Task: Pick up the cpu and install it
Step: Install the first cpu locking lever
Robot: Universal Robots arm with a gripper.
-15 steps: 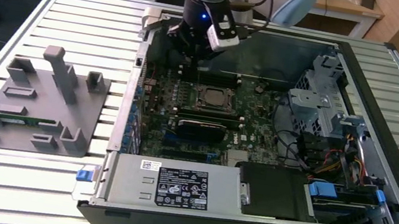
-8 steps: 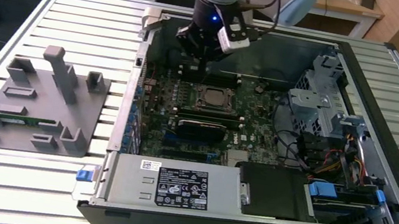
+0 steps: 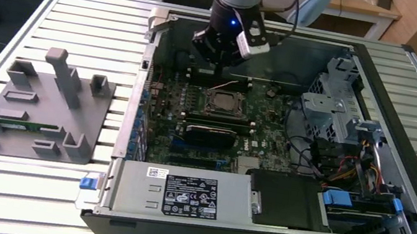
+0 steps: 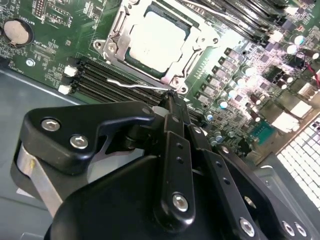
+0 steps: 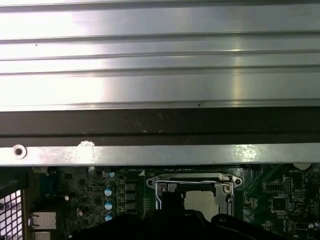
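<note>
The cpu (image 4: 157,40), a flat square chip with a shiny silver top, lies inside the silver-framed socket (image 3: 223,102) on the green motherboard. In the first wrist view the cpu (image 5: 202,200) shows beneath the thin wire lever (image 5: 195,182). In the second wrist view that lever (image 4: 132,84) lies along the socket's edge. My gripper (image 4: 170,96) hovers just beside the socket, close to the lever, its black fingers pressed together with nothing between them. In the exterior view the gripper (image 3: 220,68) hangs inside the open computer case, a little behind the socket.
The case walls (image 3: 140,81) surround the board. A drive cage (image 3: 335,109) with cables stands at the exterior view's right, and a power supply (image 3: 179,194) lies in front. A grey fixture (image 3: 42,106) holding a green memory stick (image 3: 19,123) rests on the slatted table.
</note>
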